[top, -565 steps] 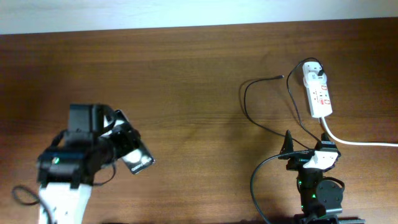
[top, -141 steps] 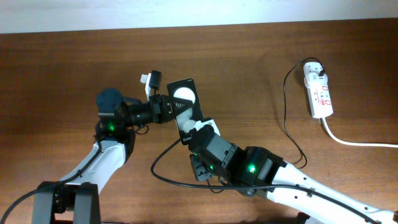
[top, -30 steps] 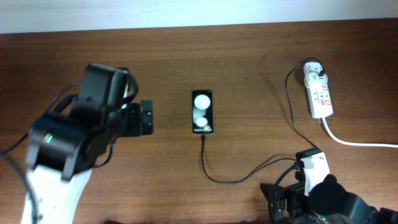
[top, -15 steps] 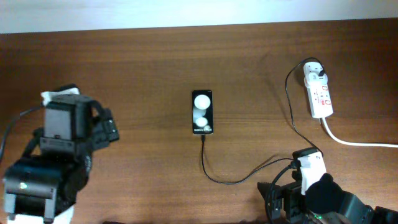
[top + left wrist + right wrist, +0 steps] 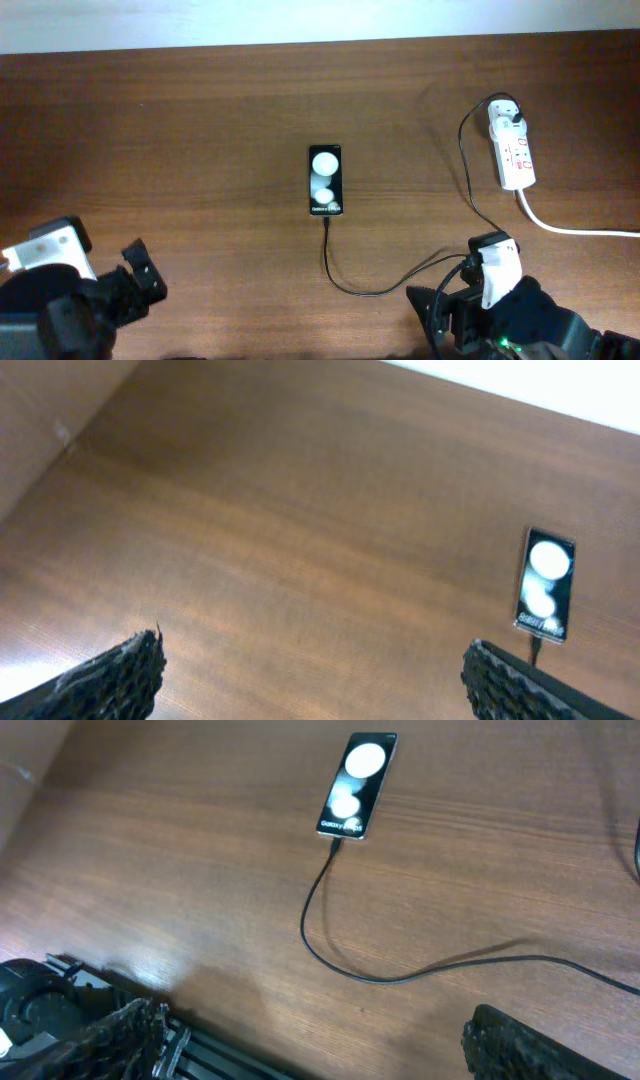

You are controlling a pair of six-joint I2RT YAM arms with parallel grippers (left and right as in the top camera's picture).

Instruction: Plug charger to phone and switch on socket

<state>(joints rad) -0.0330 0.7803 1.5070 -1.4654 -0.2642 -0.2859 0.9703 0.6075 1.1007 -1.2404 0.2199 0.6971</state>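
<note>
With the charger [image 5: 304,925] looking seated in the phone [image 5: 326,180] lying mid-table, the left gripper [image 5: 315,690] and right gripper [image 5: 320,1045] are both hanging spread and empty near the front edge, probably leaving only the switch on the socket [image 5: 511,150] at far right.

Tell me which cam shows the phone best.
Right wrist: the phone is largest there, its lettering visible, with the charger cable meeting its lower end. Overhead shows it whole but small, near centre frame. Left wrist shows it small near the right edge, with the cable barely visible.
</note>
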